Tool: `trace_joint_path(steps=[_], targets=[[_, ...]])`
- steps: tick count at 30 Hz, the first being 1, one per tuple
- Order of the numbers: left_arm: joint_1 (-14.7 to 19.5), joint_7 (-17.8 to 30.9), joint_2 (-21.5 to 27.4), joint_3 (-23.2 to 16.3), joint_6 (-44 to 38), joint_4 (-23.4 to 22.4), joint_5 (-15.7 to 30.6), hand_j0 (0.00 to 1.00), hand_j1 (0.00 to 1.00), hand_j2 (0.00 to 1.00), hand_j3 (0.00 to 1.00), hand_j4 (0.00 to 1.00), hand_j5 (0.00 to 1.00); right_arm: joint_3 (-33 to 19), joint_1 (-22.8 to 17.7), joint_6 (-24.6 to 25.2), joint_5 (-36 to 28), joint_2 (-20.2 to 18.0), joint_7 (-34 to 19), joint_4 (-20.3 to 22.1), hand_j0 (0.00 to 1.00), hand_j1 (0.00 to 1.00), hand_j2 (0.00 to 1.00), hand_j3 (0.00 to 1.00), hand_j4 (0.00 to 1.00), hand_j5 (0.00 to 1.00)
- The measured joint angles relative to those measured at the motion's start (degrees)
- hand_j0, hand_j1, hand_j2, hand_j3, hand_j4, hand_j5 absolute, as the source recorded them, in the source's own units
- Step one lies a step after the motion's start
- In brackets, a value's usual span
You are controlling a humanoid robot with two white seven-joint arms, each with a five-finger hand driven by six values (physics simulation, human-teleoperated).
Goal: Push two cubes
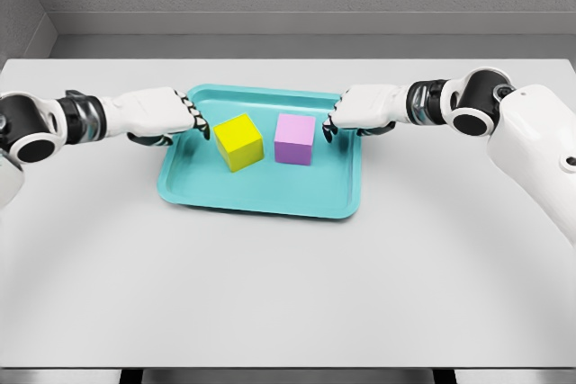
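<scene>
A yellow cube (238, 141) and a purple cube (294, 139) sit side by side on a teal tray (261, 195), a small gap between them. My left hand (193, 120) hovers over the tray's left rim, fingers curled, fingertips a short way left of the yellow cube. My right hand (333, 121) mirrors it at the tray's right side, fingers curled, fingertips just right of the purple cube. Neither hand holds anything, and contact with the cubes is not visible.
The tray rests on a white table (288, 294) whose far edge stands a little way from a grey wall. Both forearms reach in from the sides at tray height.
</scene>
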State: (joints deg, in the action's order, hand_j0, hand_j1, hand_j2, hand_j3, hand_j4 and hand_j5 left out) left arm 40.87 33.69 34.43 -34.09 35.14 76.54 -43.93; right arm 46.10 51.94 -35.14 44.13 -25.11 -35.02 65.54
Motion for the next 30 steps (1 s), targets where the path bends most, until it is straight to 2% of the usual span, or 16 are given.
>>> trace_joint_path(steps=[13, 30], targets=[[0.5, 0.0, -2.0, -0.1, 0.0, 0.2, -0.4, 0.7, 0.7, 0.7, 0.7, 0.7, 0.7, 0.0, 0.2, 0.0, 0.0, 0.2, 0.0, -0.9, 0.64, 0.64, 0.64, 0.64, 0.64, 0.64], [1.0, 0.2, -3.9, -0.1, 0.0, -0.4, -2.0, 0.71, 0.71, 0.71, 0.71, 0.71, 0.71, 0.6, 1.4, 0.0, 0.4, 3.2, 0.0, -3.2, 0.64, 0.64, 0.64, 0.64, 0.64, 0.64]])
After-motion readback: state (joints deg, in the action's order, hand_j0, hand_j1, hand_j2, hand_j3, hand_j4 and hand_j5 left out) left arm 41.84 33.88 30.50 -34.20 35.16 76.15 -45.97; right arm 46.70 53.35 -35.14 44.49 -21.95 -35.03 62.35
